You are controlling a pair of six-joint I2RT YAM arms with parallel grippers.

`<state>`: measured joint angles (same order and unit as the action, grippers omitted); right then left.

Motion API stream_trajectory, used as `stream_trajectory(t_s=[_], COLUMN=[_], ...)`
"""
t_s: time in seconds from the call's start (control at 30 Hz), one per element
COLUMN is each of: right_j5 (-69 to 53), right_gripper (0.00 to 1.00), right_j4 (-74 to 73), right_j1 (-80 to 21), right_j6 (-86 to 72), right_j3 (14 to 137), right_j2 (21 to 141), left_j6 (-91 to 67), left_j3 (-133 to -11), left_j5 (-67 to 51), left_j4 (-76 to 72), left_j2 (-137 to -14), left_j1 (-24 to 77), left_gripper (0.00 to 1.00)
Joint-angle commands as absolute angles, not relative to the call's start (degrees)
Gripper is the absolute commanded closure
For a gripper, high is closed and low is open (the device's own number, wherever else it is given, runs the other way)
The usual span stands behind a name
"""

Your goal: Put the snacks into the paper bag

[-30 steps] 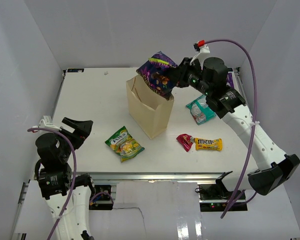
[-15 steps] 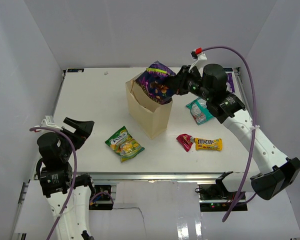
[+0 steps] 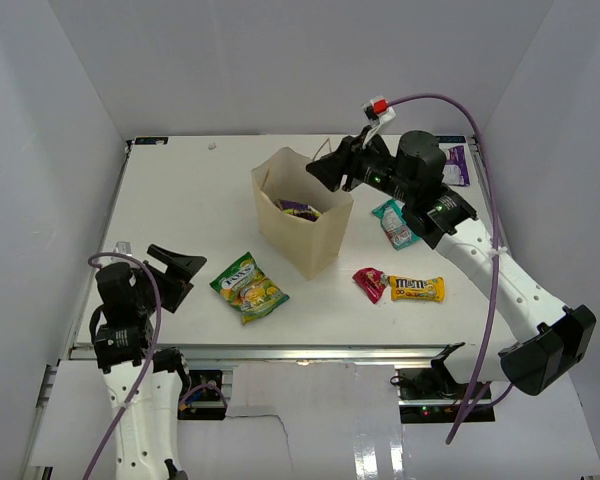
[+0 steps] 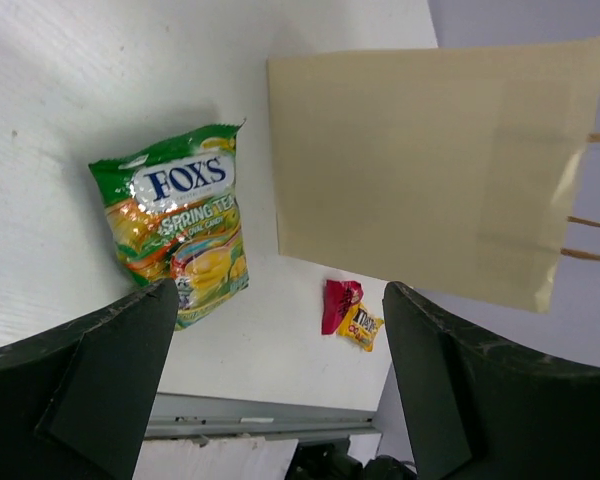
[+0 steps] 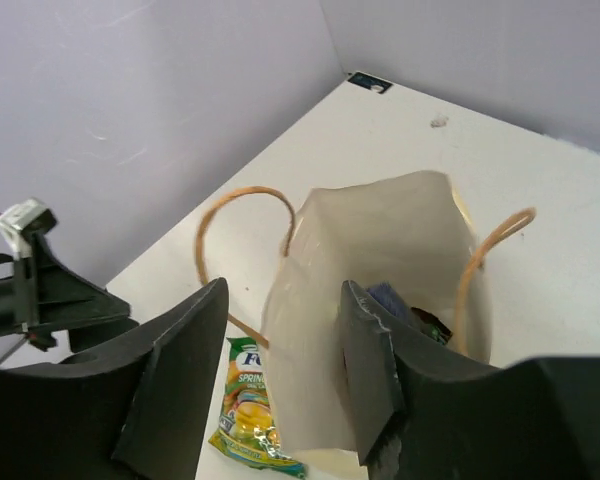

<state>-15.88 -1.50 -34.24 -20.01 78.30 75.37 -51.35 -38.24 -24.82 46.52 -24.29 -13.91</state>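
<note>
We are looking down on a flat white tabletop (image 3: 180,200) that is sitting inside an enclosure of plain pale walls (image 3: 280,60), which are closing it in at the back and on both sides. A metal rail (image 3: 280,352) is running along its near edge. The boxy tan kraft paper bag (image 3: 315,238) is standing upright near the middle of the table with its mouth open, and a dark purple glossy packet (image 3: 298,209) is lying inside it. The right gripper (image 3: 325,170) is hovering just above the bag's far rim, its jaws standing apart and gripping nothing. In its wrist view the thin string loop handles (image 5: 242,215) are arching up beside the mouth. The other snacks are lying flat on the table: a green-yellow Fox's packet (image 3: 248,286) near the bag's left front, a small red-pink packet (image 3: 369,283) just beside a yellow M&M's packet (image 3: 417,289) at the right front, a teal packet (image 3: 393,222) right of the bag, and a purple-white packet (image 3: 455,165) by the right wall. The left gripper (image 3: 175,272) is hanging low over the near left corner, jaws spread wide and empty, near the green-yellow packet.
</note>
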Motion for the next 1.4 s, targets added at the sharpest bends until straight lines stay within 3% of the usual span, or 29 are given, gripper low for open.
stream_trajectory(t_s=[0.0, 0.17, 0.3, 0.4, 0.5, 0.63, 0.77, 0.9, 0.97, 1.1, 1.2, 1.23, 1.33, 1.37], right_j5=[-18.9, -28.9, -38.9, -38.9, -37.1, -36.6, -39.6, -42.0, -42.4, -43.2, -43.2, -43.3, -43.4, -43.4], right_gripper=[0.44, 0.4, 0.23, 0.11, 0.07, 0.03, 0.02, 0.02, 0.02, 0.02, 0.02, 0.02, 0.02, 0.02], right_j4=[5.8, 6.6, 2.8, -2.7, -9.6, -14.8, -18.1, -20.5, -22.1, -22.9, -23.1, -23.2, -23.6, -23.8], right_j1=[-35.3, -35.4, -35.4, -35.2, -33.9, -30.6, -25.2, -20.5, -18.1, -14.3, -12.8, -12.6, -12.1, -12.0], right_j6=[-17.0, -11.4, -2.9, 5.3, 13.3, 17.7, 19.2, 19.0, 19.6, 20.1, 20.1, 20.1, 20.4, 20.7], right_j3=[80.2, 80.9, 83.1, 83.2, 81.4, 77.6, 75.1, 73.4, 71.8, 68.2, 66.3, 65.5, 64.6, 64.6], right_j2=[75.3, 75.1, 74.4, 73.0, 70.8, 66.5, 64.5, 62.8, 61.4, 58.7, 57.1, 56.6, 56.3, 56.3], left_j6=[-55.4, -56.6, -55.3, -53.9, -53.4, -57.7, -64.9, -68.6, -68.9, -69.3, -67.8, -67.2, -63.7, -62.8], left_j3=[-34.3, -29.4, -27.2, -26.9, -26.0, -24.3, -24.5, -27.1, -27.7, -26.4, -25.6, -25.4, -25.1, -25.1], left_j5=[-29.1, -32.0, -31.6, -30.5, -29.5, -24.1, -14.3, -4.2, -0.9, 4.6, 5.4, 5.6, 7.0, 7.5], left_j4=[46.4, 46.8, 46.8, 46.6, 44.4, 37.1, 29.7, 25.9, 25.1, 20.0, 17.4, 17.1, 17.8, 18.4], left_j2=[-24.1, -26.5, -29.1, -31.2, -34.8, -41.3, -53.2, -65.5, -69.7, -71.8, -70.8, -69.9, -63.2, -60.6], left_j1=[-14.1, -14.1, -14.0, -13.6, -12.4, -5.9, 12.4, 20.4, 21.4, 21.8, 21.8, 21.8, 21.9, 21.9], left_gripper=[0.07, 0.06, 0.03, 0.02, 0.02, 0.02, 0.02, 0.03, 0.09, 0.32, 0.54, 0.66, 0.86, 0.88])
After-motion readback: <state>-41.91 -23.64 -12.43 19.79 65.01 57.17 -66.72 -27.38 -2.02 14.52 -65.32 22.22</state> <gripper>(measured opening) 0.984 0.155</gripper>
